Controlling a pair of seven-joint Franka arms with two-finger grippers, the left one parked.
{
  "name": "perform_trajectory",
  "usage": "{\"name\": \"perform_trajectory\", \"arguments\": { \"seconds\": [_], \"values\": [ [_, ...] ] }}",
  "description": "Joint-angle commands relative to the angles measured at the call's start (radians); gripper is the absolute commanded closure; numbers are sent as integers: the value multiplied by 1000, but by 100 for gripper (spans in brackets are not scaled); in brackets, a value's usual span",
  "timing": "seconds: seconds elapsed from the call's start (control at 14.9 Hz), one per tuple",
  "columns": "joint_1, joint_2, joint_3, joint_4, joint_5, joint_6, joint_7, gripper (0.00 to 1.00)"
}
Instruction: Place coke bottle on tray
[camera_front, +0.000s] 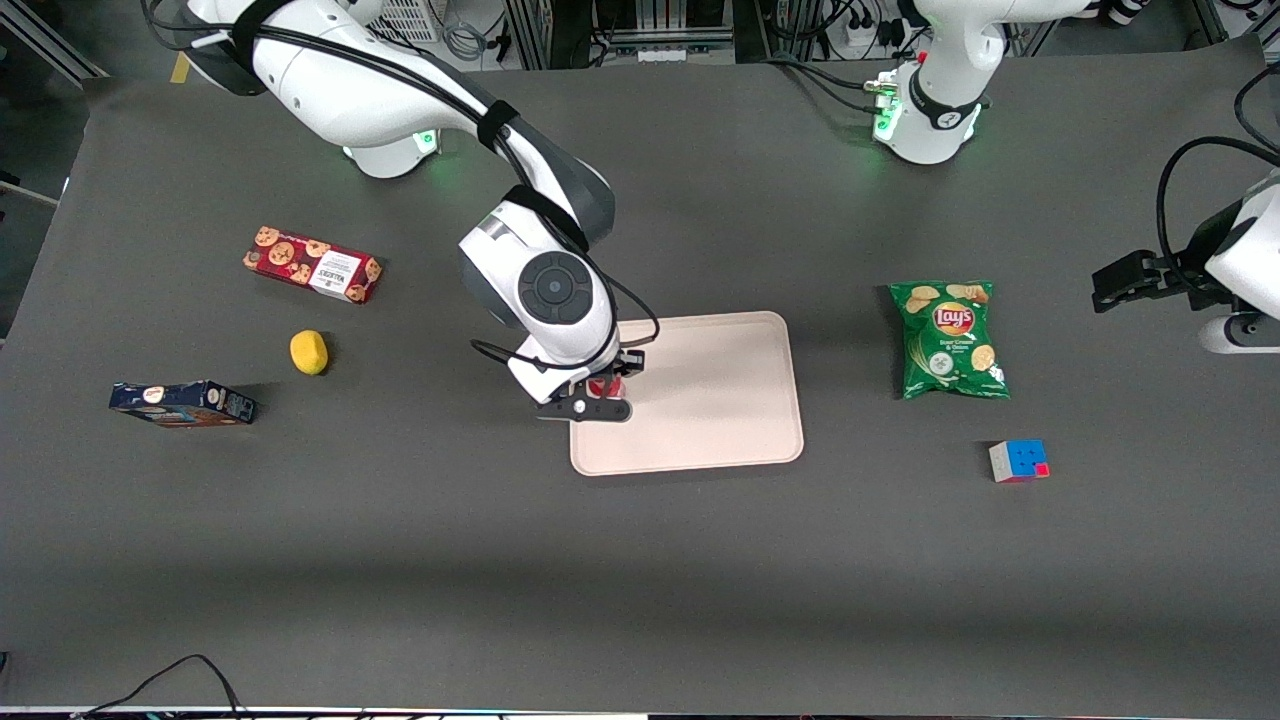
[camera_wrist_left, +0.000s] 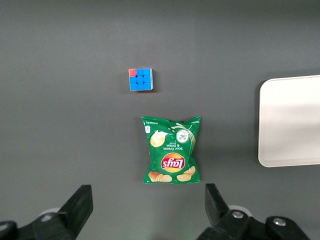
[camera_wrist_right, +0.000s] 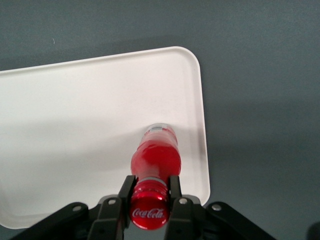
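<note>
Two black fingers of the gripper pinch the coke bottle at its neck in the front view, over the tray edge nearest the working arm's end of the table. The tray is a smooth, matte, pale pinkish-beige rectangle with rounded corners and a low rim, lying on the dark grey table. Toward the working arm's end lie a red cookie box, a rounded yellow lemon and a dark blue box; toward the parked arm's end, a crinkled green chip bag and a puzzle cube.

Left wrist view: the chip bag lies flat, its glossy foil creased, with the square-tiled cube near it and a rounded tray corner well apart.

Right wrist view: the gripper clamps the bottle just under its red cap; the translucent red body tapers toward its base over the tray, near a rim; whether it touches cannot be told.
</note>
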Motion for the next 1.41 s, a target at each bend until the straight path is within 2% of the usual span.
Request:
{"name": "perform_trajectory", "arguments": {
  "seconds": [0.0,0.07,0.27,0.47,0.61,0.74,0.88,1.08,1.21,1.35],
  "values": [
    [-1,-9,4,-2,-27,9,36,8],
    [-3,-10,4,-2,-27,12,36,0],
    [-20,-46,2,1,-19,11,44,0],
    [-105,-174,5,-24,-11,-23,19,0],
    [-196,-292,14,-97,-7,-16,-51,0],
    [-262,-398,-5,-154,85,-12,-189,0],
    [-297,-508,-85,-249,157,-12,-342,0],
    [-302,-665,-261,-407,251,-14,-600,0],
    [-302,-737,-361,-481,268,-26,-723,0],
    [-302,-762,-415,-487,268,-78,-758,0]
  ]
}}
